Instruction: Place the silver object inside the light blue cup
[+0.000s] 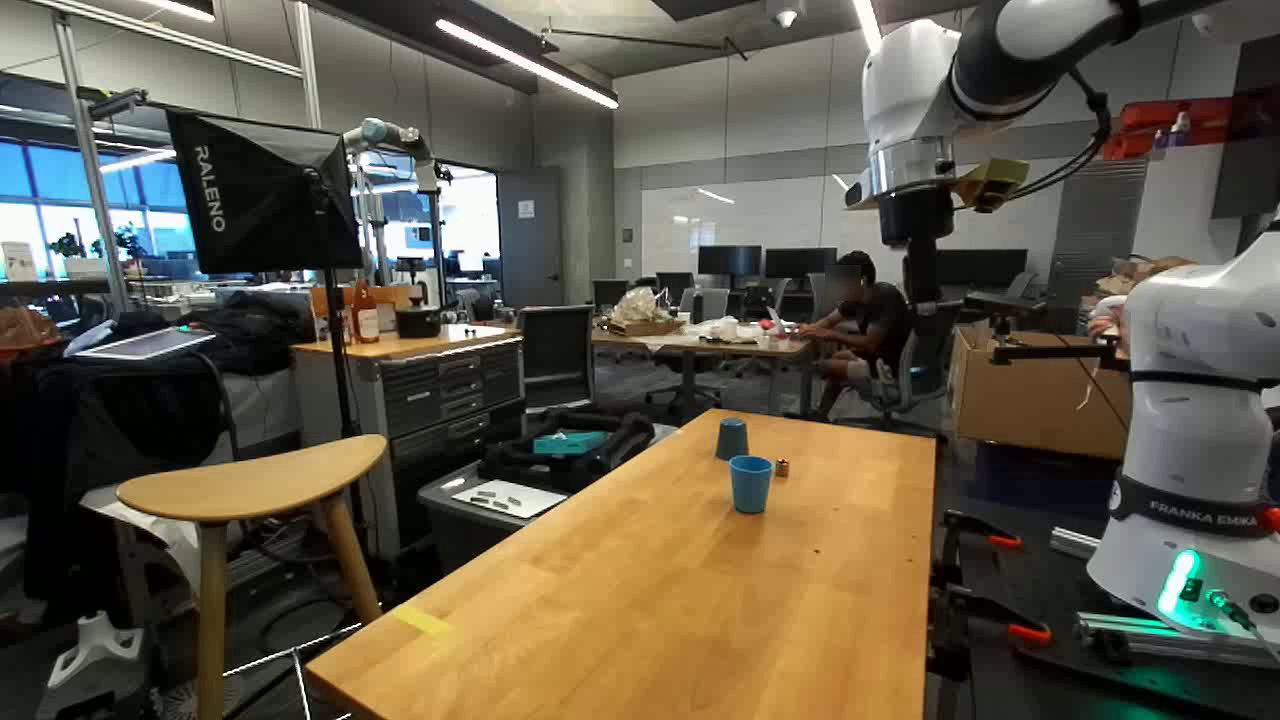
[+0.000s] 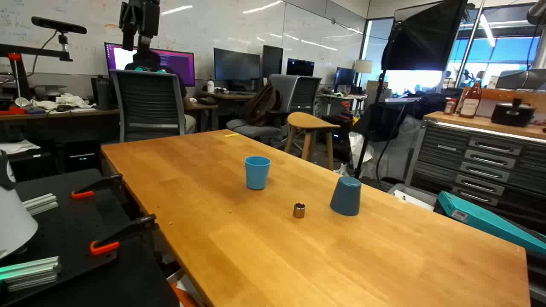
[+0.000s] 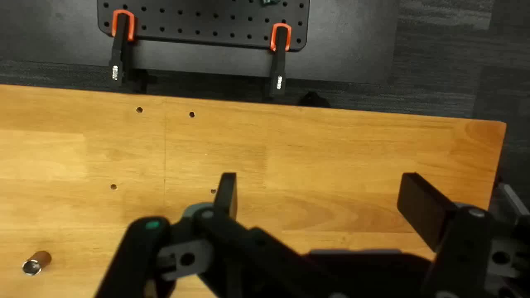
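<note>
Ceiling strip light (image 1: pixel 527 63) bright; windows (image 1: pixel 55 175) overexp., bluish; whiteboard (image 2: pixel 230 25) w/ glare; gripper (image 3: pixel 323 198) slightly OOF in wrist view.

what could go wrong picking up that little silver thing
The silver object is small and rounded, so it might slip or tip and roll. The upside-down darker blue cup stands close by and could get bumped by the open end effector. Confusing the cups might leave the object atop that one, not inside the upright light blue cup.
</note>
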